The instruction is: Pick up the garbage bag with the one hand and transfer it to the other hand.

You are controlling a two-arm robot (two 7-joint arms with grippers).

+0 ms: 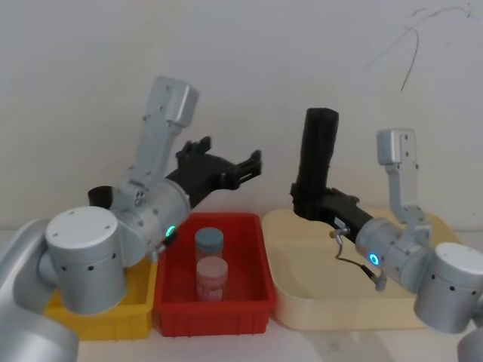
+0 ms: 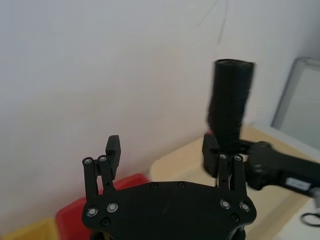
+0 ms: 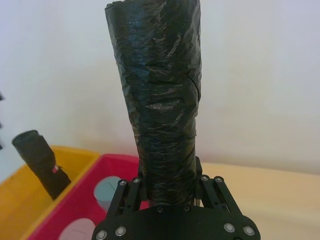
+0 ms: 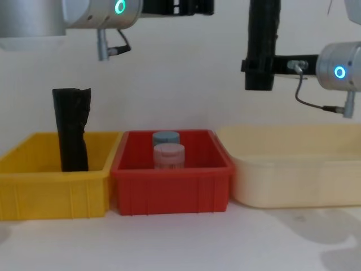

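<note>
The garbage bag (image 1: 315,154) is a black roll held upright in the air above the left end of the cream tray. My right gripper (image 1: 306,202), on the arm with the blue ring light, is shut on its lower end. In the right wrist view the garbage bag (image 3: 160,100) rises straight up out of my right gripper (image 3: 167,189). My left gripper (image 1: 253,166), on the arm with the green-cyan light, hangs open above the red bin, a short way left of the bag and pointing at it. In the left wrist view my left gripper (image 2: 161,145) holds nothing, and the garbage bag (image 2: 229,105) stands beyond its fingers.
A second black roll with a ragged top (image 4: 72,135) stands in the yellow bin (image 4: 56,192) on the left. The red bin (image 4: 169,192) in the middle holds a blue-lidded jar (image 1: 210,243) and a pink-lidded jar (image 1: 212,277). The cream tray (image 4: 293,180) lies on the right.
</note>
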